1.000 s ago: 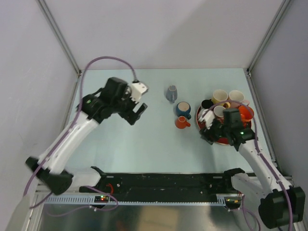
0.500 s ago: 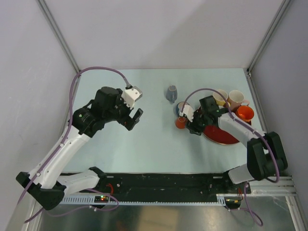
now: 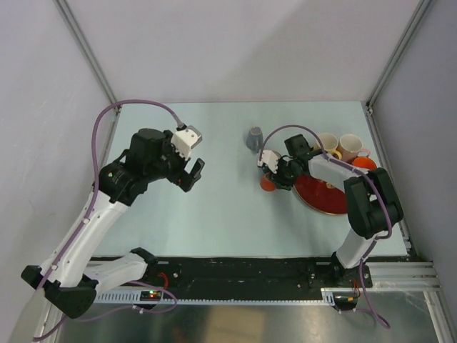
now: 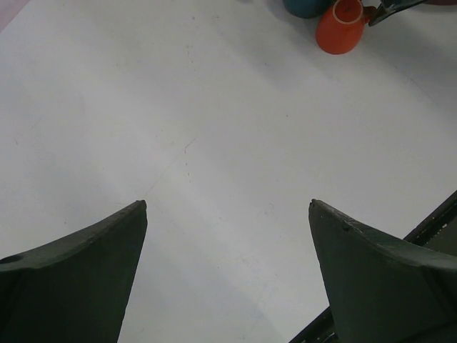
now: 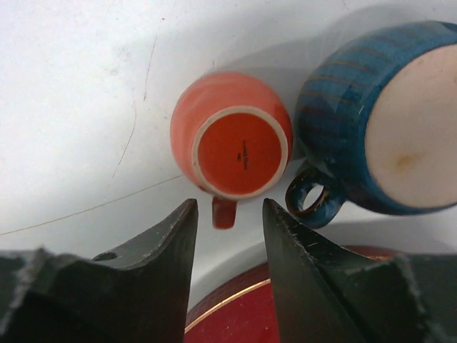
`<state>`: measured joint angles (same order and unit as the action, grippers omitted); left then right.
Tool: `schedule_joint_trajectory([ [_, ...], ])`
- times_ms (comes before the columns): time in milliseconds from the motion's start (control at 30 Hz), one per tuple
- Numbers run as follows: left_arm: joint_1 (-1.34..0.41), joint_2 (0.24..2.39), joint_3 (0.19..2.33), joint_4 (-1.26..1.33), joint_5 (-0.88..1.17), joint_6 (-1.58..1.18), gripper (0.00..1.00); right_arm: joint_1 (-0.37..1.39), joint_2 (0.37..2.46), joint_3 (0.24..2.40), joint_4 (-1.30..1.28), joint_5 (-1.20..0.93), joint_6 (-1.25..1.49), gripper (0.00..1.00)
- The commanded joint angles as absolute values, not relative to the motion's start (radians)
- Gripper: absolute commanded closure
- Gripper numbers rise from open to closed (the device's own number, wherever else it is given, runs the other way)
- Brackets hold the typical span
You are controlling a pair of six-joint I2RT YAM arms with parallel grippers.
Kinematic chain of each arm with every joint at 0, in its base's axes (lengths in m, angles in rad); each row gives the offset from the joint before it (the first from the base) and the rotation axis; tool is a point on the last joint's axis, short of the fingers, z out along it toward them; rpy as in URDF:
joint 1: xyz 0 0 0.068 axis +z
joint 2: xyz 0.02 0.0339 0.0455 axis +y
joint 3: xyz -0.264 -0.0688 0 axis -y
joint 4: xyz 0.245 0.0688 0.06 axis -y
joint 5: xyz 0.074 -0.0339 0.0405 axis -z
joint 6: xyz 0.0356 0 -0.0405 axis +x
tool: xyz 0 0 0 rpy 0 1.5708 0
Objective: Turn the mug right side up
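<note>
Right gripper (image 5: 230,206): part-open, its two fingers (image 5: 163,251) a narrow gap apart and set either side of the handle (image 5: 223,213) of the orange mug (image 5: 232,139); no firm clasp on it could be made out.
Orange mug: stood upside down on the table (image 4: 214,114), base upward, handle pointing at the fingers.
Blue mug (image 5: 357,107): also base upward, just beside the orange mug.
Red plate (image 5: 228,307): its rim lay close beneath the fingers, near both mugs.
Left gripper (image 4: 228,207): spread wide and holding nothing, it hung over bare table well apart from the mugs.
Grey cup (image 3: 255,138): stood farther back, apart from the rest.
</note>
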<state>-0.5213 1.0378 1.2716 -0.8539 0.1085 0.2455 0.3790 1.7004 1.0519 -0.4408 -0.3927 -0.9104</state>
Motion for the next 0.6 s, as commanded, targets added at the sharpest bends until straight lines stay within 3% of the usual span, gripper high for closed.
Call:
schedule_joint_trajectory([
  [0,-0.506,1.021,1.277,-0.831,0.135,0.266,0.02,0.392,1.751,1.121,-0.418,-0.377,-0.948,0.56],
  [233,-0.504,1.013,1.274,-0.832,0.127,0.280,0.02,0.402,1.807,1.137,-0.441,-0.365,-0.979,0.67],
  [500,-0.500,1.012,1.263,-0.831,0.133,0.306,0.05,0.431,1.749,1.155,-0.497,-0.436,-0.916,0.97],
  [567,-0.500,1.011,1.258,-0.827,0.135,0.325,0.06,0.448,1.712,1.180,-0.532,-0.479,-0.857,0.99],
])
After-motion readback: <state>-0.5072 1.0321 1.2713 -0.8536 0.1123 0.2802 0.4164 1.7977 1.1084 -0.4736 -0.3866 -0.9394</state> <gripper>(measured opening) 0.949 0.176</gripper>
